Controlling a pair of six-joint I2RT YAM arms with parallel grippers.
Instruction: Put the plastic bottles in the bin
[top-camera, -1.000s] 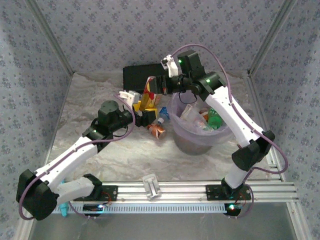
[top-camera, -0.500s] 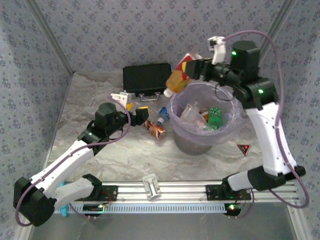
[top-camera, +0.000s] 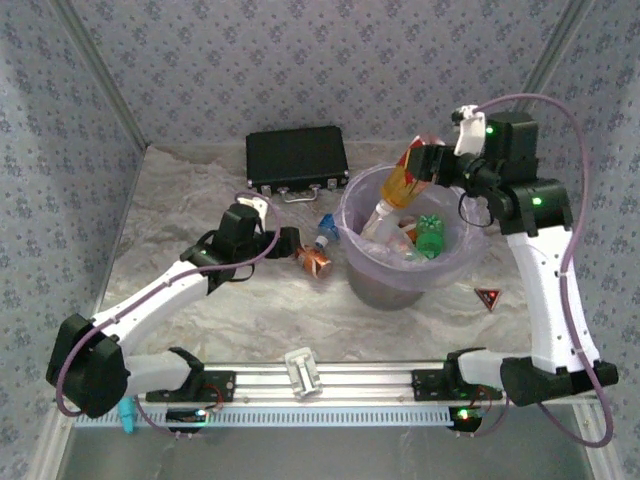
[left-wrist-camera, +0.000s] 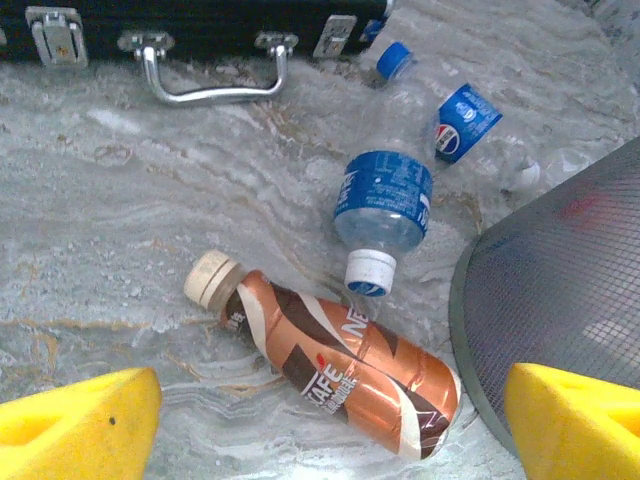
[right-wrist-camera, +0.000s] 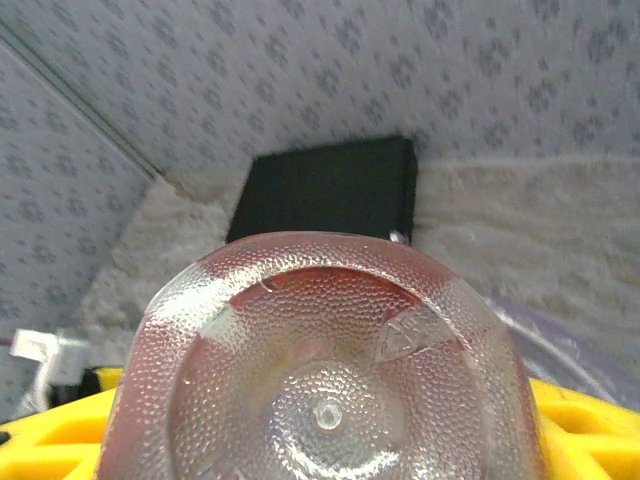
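Now the right gripper (top-camera: 430, 165) hangs over the far rim of the round grey bin lined with a translucent lavender bag (top-camera: 385, 292). A second ago it was left of the bin, near the flat black case (top-camera: 297, 157) at the worktop's far edge. It carries the amber plastic bottle with a red label (top-camera: 398, 188), tilted cap-down, with the cap already inside the rim. In the right wrist view the bottle's dimpled clear base sits between the yellow fingers (right-wrist-camera: 585, 425), which are clamped on it. Judgement: the carry is done and only the release is left. The bin's mouth is far wider than the bottle, so the drop looks safe.

The left gripper (left-wrist-camera: 330, 400) has come down left of the bin. Its fingers are spread wide with nothing between them.

Three bottles lie near the worktop's centre, beside the bin's wall:
- The copper-brown coffee bottle with a cream cap (left-wrist-camera: 330, 365) is on its side.
- The clear bottle with a blue label and white cap (left-wrist-camera: 385, 205) points its cap at the coffee bottle. Contact cannot be told.
- The clear bottle with a blue cap (left-wrist-camera: 465, 125) lies nearer the case.

Bin contents: a green bottle (top-camera: 430, 238), a clear bottle (top-camera: 378, 226) and orange-red labels. The count cannot be told. The case is shut.
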